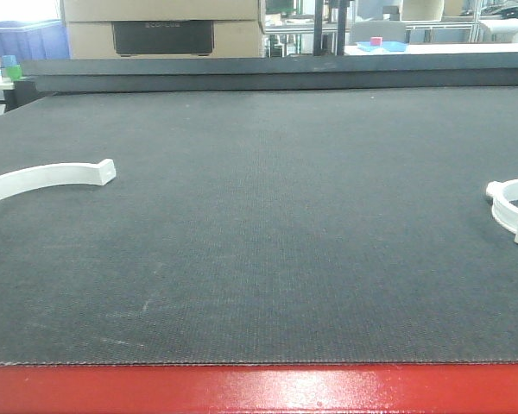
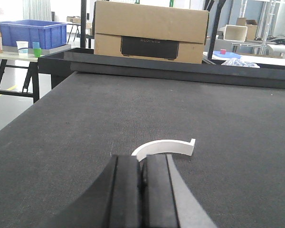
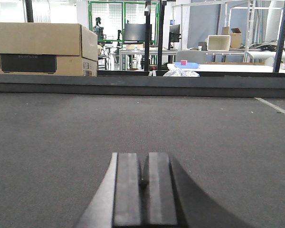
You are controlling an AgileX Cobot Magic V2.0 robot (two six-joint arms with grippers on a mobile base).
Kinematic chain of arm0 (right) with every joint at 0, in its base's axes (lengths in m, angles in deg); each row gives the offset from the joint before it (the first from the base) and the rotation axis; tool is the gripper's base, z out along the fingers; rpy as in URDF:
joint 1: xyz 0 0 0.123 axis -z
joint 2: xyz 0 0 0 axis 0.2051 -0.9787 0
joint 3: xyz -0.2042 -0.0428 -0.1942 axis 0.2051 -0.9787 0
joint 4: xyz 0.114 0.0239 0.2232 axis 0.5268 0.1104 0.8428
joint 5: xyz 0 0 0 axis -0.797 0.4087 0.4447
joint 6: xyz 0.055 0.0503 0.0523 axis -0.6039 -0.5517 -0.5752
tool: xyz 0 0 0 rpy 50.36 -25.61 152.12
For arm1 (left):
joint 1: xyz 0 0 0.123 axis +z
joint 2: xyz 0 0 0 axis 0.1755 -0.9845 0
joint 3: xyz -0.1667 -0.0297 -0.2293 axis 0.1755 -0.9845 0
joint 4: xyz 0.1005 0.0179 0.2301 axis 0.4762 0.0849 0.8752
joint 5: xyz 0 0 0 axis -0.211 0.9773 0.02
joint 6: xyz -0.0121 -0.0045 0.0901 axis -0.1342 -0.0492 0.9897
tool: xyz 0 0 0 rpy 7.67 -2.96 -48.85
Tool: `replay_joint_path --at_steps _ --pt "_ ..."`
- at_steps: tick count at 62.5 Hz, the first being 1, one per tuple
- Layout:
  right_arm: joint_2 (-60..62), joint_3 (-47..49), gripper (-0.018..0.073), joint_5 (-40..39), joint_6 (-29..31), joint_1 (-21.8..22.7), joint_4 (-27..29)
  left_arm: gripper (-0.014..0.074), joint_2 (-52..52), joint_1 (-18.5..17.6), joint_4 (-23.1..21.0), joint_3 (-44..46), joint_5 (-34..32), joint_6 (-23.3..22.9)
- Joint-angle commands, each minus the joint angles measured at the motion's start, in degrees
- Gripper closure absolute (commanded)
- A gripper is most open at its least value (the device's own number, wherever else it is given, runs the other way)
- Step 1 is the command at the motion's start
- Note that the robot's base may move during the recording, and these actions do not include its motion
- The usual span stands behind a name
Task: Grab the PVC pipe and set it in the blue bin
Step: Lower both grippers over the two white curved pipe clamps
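Dark grey matting covers the table (image 1: 268,259), with red trim (image 1: 259,390) along its near edge. Past the far edge sits a big cardboard box (image 2: 149,31). Behind it are white workbenches (image 3: 228,68), black metal framing (image 3: 159,28) and bright daylight, and there's pale floor (image 2: 9,104) off the left edge.

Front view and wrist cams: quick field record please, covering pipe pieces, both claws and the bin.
left piece: white curved PVC, on mat, at left edge of view
right piece: white curved PVC, on mat, cut by right edge
left claw: shut, empty, left piece just ahead
right claw: shut, empty, bare mat ahead
blue bin: off the mat, far left
grasped: nothing
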Motion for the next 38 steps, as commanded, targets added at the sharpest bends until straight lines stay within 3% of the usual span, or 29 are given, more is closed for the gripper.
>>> replay_joint_path --at_steps 1,38 --pt "0.18 0.04 0.0727 -0.95 0.02 0.19 -0.37 0.0707 0.20 0.09 0.00 0.18 -0.80 -0.19" --pt "0.18 0.04 0.0727 -0.95 0.02 0.19 -0.37 0.0707 0.20 0.09 0.00 0.18 -0.80 -0.19"
